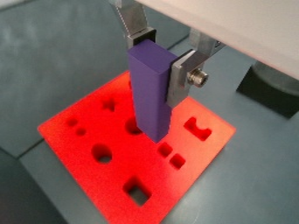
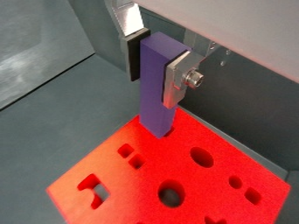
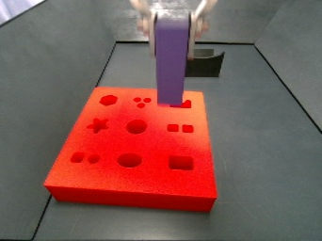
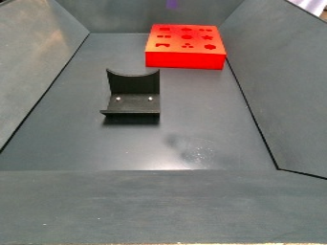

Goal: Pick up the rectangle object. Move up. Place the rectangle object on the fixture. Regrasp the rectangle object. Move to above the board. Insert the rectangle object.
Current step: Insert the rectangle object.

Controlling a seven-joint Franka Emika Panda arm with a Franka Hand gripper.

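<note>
My end effector (image 1: 162, 63) pinches the rectangle object (image 1: 149, 92) upright, its lower end well above the board (image 3: 132, 184); the fixture (image 4: 132, 98) stands well apart.

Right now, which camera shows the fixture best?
A side view shows the fixture whole and unobstructed on the floor. Another side view catches only part of it behind the gripper holding the rectangle object over the board. One wrist view shows part of it; the other shows none.

floor (image 4: 192, 144): dark grey, matte, faint scuffs | walls (image 4: 38, 67): sloped dark grey panels | light: even
</note>
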